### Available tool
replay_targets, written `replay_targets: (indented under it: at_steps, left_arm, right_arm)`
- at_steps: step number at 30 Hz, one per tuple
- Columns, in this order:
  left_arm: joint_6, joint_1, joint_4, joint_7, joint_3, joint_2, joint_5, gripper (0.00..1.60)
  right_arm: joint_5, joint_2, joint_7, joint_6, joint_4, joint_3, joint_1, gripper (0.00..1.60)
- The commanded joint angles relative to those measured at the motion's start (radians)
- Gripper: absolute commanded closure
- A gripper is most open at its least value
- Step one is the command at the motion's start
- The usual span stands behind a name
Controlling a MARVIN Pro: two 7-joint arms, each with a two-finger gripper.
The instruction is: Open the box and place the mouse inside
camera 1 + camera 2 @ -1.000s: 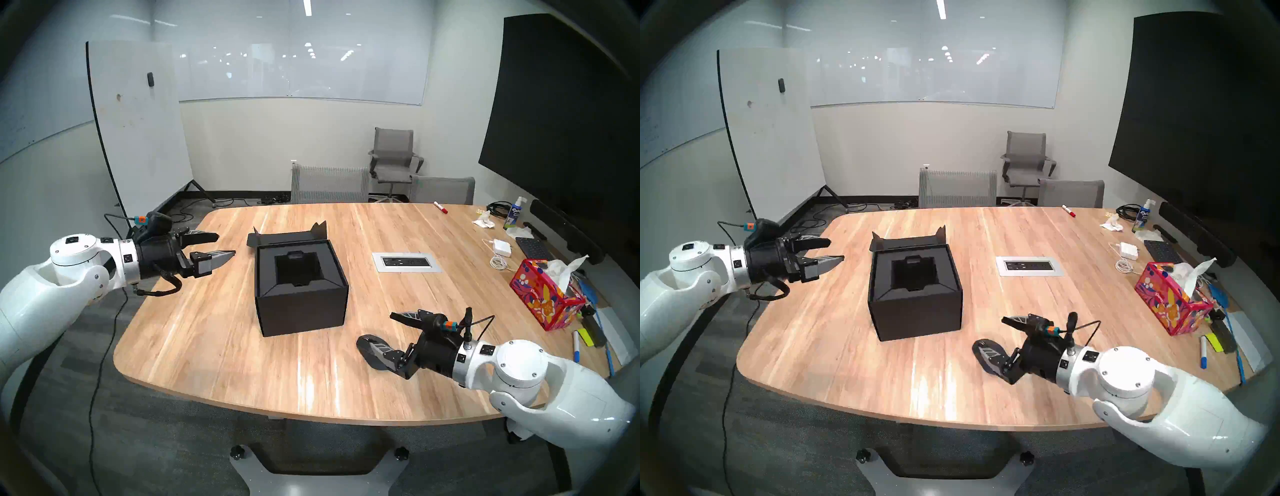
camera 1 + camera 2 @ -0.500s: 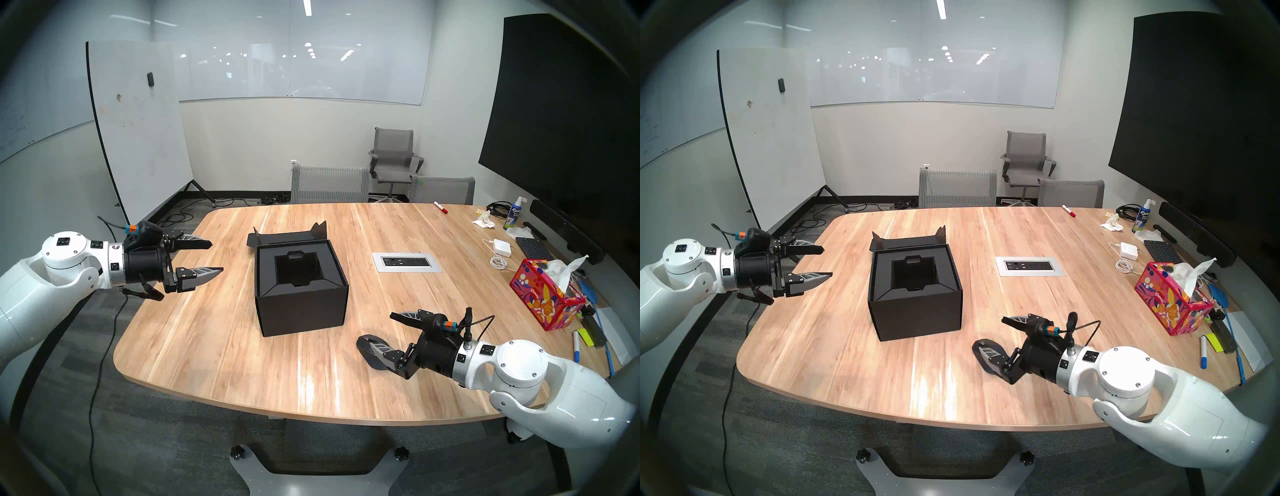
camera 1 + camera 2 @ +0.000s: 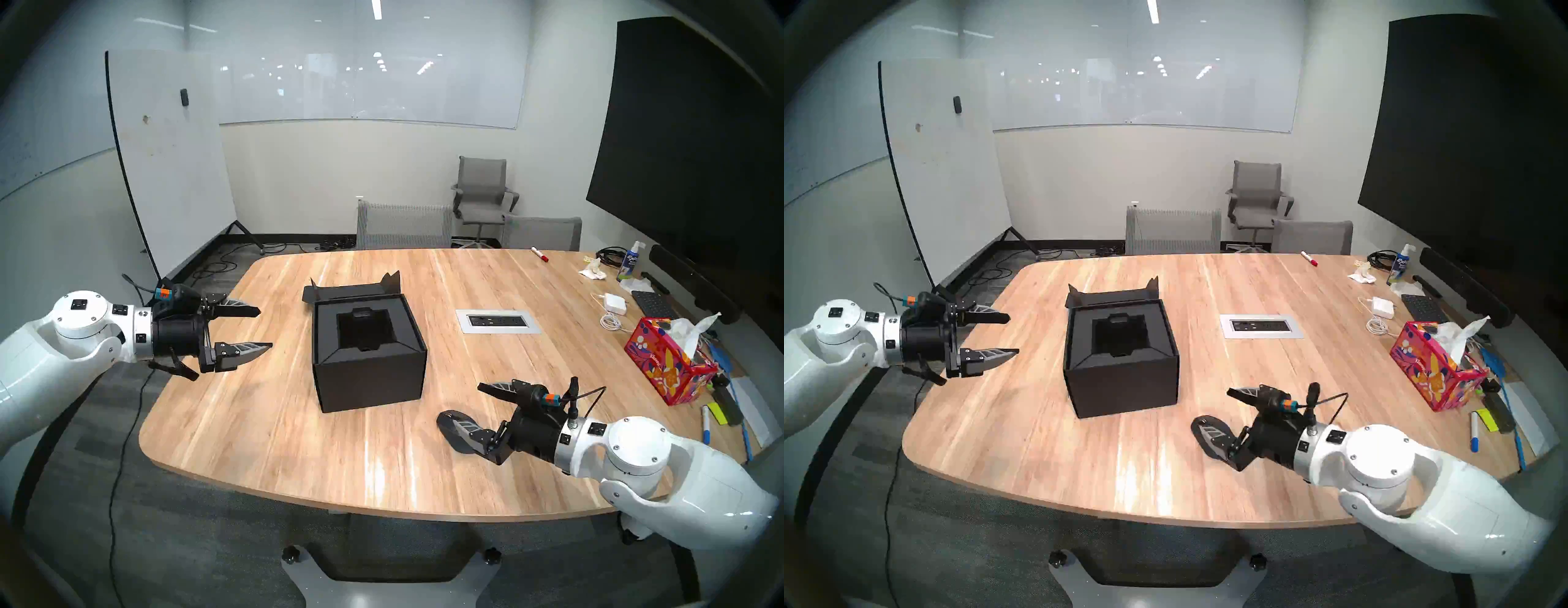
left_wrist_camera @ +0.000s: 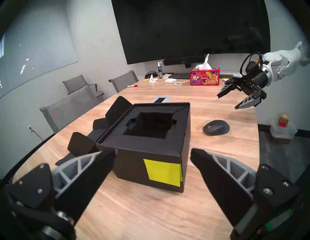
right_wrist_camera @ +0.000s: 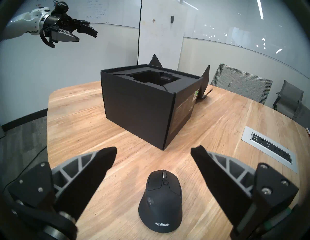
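A matte black box [image 3: 368, 352] stands open mid-table, its flap lid [image 3: 350, 290] thrown back over the far edge so the square recess [image 3: 365, 331] in the insert lies clear from above. A yellow-green sticky note [image 4: 163, 172] marks the box's left wall.

The mouse [image 5: 160, 201] sits on the wooden table [image 3: 263, 424] to the right of the box and nearer the robot, apart from it. In the head views the right gripper partly hides it. The right gripper [image 5: 153, 155] hovers well above the table with fingers spread wide and nothing between them, one finger to each side of the mouse. That looks like the line-up for a pinch across its flanks.

The left gripper [image 3: 265, 329] is also wide apart and empty. It floats off the table's left edge, pointed at the box but well clear of it, probably parked there so the path over the recess stays free.

With the lid already open, what remains is to grasp the mouse and carry it to the recess.

A tissue box [image 3: 670, 365] and a power adapter [image 3: 616, 302] clutter the far right of the table, away from the work.
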Motion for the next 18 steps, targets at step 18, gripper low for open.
replay_targets:
  at_steps: [18]
  left_arm:
    - [-0.014,-0.046,0.037,-0.035,-0.004,-0.044,0.007,0.0]
  right_arm:
    - [-0.002,-0.002,0.001,-0.009,-0.015,0.004,0.006,0.0]
